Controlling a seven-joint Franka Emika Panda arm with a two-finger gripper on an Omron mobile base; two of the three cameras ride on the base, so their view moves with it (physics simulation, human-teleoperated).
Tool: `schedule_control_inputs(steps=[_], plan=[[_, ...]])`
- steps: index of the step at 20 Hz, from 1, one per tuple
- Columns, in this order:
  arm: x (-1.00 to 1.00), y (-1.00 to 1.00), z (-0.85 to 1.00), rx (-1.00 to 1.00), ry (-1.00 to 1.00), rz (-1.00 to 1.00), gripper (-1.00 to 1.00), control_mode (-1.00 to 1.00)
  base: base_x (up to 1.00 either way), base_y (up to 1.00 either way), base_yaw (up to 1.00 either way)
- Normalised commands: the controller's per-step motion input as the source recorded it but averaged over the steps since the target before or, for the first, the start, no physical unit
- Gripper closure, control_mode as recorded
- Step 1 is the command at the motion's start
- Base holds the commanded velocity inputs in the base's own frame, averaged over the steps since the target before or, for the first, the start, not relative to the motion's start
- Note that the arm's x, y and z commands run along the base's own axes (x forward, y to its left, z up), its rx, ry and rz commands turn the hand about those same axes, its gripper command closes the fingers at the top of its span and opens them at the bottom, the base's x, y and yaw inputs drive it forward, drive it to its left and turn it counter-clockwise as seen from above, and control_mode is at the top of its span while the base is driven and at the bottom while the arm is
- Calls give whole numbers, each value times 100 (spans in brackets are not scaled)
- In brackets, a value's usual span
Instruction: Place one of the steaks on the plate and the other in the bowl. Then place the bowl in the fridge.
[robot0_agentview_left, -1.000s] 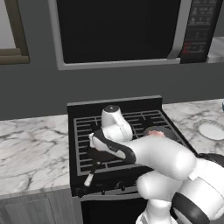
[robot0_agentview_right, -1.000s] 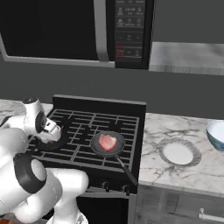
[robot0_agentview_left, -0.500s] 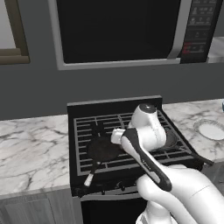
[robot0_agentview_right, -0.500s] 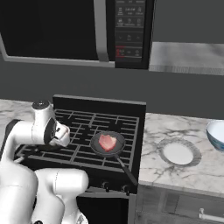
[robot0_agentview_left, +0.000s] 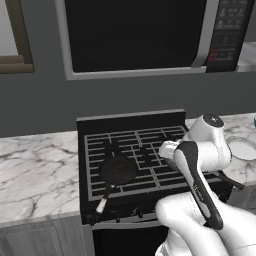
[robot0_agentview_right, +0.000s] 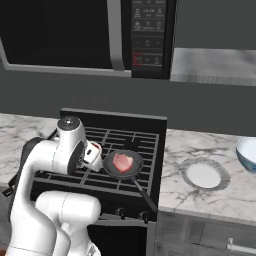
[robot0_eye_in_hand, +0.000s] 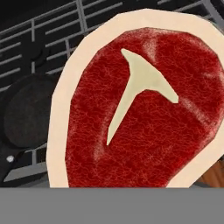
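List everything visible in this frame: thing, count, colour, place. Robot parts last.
steaks: two, red with cream rim, one in the right pan, one in the pincer
pans: two, dark; one front right on the stove holding one steak, one front left, nothing seen in it
stove: one, black with grey grates, between the counters
plate: one, whitish-grey, on the counter right of the stove
bowl: one, pale blue outside, white inside, beyond the plate at the right edge
microwave: one, black, above the stove
counters: marble, both sides of the stove
arm: one, white, over the stove
pincer: one, beside the steak pan, holding a steak
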Motion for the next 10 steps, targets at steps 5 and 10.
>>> schedule_control_inputs(steps=[5,10], plan=[[-4,-100,28,0,13,-2,100,-100,0,0,0],[-16,-99,9,0,18,-9,100,-100,0,0,0]])
